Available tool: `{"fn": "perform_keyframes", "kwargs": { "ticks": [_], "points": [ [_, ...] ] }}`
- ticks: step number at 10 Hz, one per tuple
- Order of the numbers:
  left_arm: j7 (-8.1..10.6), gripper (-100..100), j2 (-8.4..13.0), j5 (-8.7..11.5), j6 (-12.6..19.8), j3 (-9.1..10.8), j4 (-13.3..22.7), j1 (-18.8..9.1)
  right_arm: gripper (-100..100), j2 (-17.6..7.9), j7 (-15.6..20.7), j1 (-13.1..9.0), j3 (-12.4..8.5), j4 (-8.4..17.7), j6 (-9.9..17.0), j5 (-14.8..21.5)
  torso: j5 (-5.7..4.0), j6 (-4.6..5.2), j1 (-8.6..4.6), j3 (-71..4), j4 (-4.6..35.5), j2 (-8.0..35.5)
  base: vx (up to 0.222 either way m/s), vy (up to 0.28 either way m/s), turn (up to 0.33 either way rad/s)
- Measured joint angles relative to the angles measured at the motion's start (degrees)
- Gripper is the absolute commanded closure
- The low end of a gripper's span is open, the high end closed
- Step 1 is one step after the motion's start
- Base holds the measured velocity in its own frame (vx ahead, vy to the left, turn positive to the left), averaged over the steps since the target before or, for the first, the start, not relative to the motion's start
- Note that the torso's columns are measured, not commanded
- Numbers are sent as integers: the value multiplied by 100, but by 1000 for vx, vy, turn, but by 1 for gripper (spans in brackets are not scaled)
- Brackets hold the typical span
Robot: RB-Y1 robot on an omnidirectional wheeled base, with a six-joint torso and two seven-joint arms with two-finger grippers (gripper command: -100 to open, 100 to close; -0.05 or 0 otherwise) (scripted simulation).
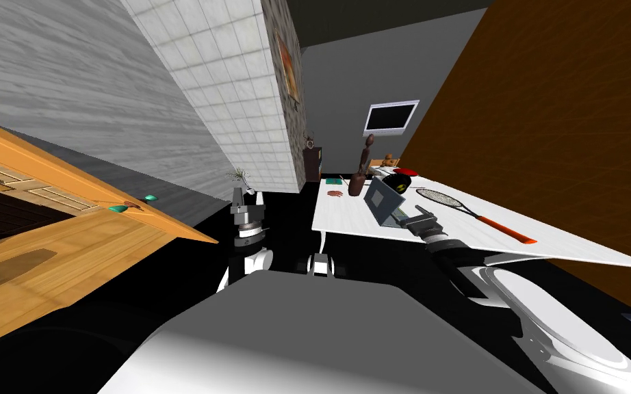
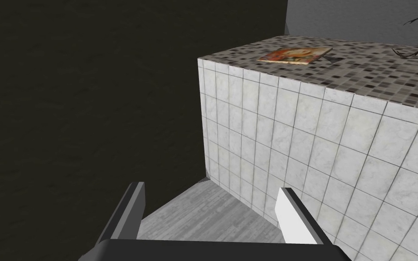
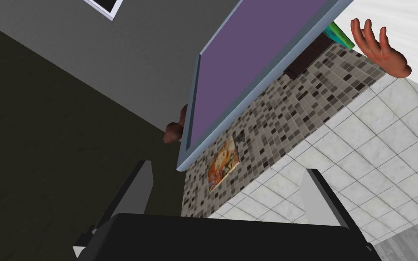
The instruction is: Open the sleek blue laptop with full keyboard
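Observation:
The laptop (image 1: 384,198) stands on the white table (image 1: 355,219) with its blue-grey lid raised steeply. In the right wrist view its purple screen (image 3: 249,59) with a pale blue rim hangs just beyond my right gripper (image 3: 226,181). That gripper is open, and the lid's corner lies a little past its fingertips, apart from both. In the head view my right gripper (image 1: 408,220) sits at the laptop's near side. My left gripper (image 1: 248,197) is held up to the left of the table, open and holding nothing (image 2: 208,204).
On the table lie a tennis racket (image 1: 471,212) right of the laptop, a brown bottle-shaped figure (image 1: 358,181), a hand-shaped object (image 1: 335,193), a green book (image 1: 333,181) and a black round item (image 1: 397,182). A wooden panel (image 1: 68,232) slants at the left.

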Motion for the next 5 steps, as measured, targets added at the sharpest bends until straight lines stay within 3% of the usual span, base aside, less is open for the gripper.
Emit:
{"fn": "perform_keyframes", "kwargs": {
  "ticks": [5],
  "points": [
    [0, 0, 0, 0, 0, 0, 0, 0, -100, -528, 359, -3, -131, 185, 285, 584, 3, -1, 9, -6, -3, -9, 59, 70, -21]
  ]
}}
